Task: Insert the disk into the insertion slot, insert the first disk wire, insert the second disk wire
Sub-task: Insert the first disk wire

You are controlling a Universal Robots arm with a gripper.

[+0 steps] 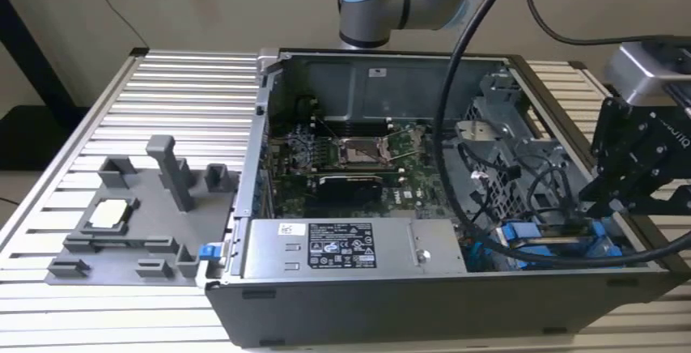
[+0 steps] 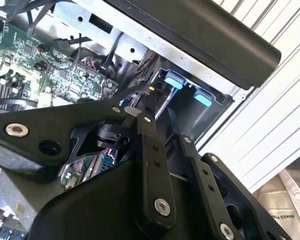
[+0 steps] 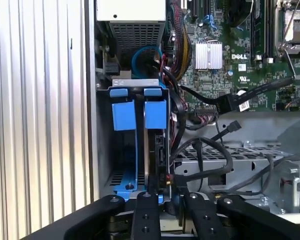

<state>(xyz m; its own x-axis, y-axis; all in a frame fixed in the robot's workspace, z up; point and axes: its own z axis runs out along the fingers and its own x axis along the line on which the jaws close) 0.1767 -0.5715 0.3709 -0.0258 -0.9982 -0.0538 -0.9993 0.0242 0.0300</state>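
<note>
The pincer (image 3: 167, 199) hangs at about rim height over the open computer case (image 1: 432, 308), at the corner where the drive cage sits. It is narrow; whether it is gripping something I cannot tell.

The disk (image 3: 156, 147) stands on edge in the insertion slot (image 3: 135, 82) and looks fully home. Its blue tab (image 3: 155, 114) sits about level with the tab of a second blue frame (image 3: 124, 116) just beside it, nearer the case wall (image 3: 90, 125). Standing this way, the disk turns one thin edge toward the open side of the case, which I judge keeps its socket reachable from where the pincer hangs.

Black wires (image 3: 205, 150) loop just beside the disk, over a grey metal shelf. A loose black plug (image 3: 231, 102) lies across the circuit board (image 3: 215, 30), well apart from the disk. Whether any plug sits in the disk's socket I cannot make out.

Room here is tight. The case wall closes one side, the wire bundle crowds the other, and the silver power box (image 1: 335, 248) stands beyond the blue tabs. The only free way looks to be straight out through the open side. In the exterior view a thick black cable (image 1: 462, 126) drapes across that opening and over the case rim, where it could catch.
</note>
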